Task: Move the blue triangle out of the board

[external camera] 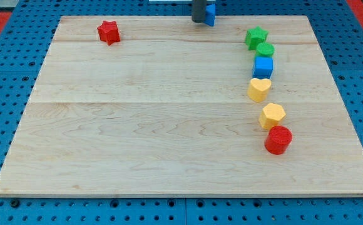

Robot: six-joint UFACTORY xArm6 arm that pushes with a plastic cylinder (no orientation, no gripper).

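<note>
The blue triangle (211,14) sits at the top edge of the wooden board (138,125), partly hidden by my rod. My tip (198,20) is at the view's top centre, touching the triangle's left side. Only the triangle's right part shows.
A red star (109,32) lies at the top left. Down the right side run a green star (255,37), a green cylinder (265,50), a blue cube (263,67), a yellow heart (259,89), a yellow hexagon (272,115) and a red cylinder (278,140). Blue pegboard (6,94) surrounds the board.
</note>
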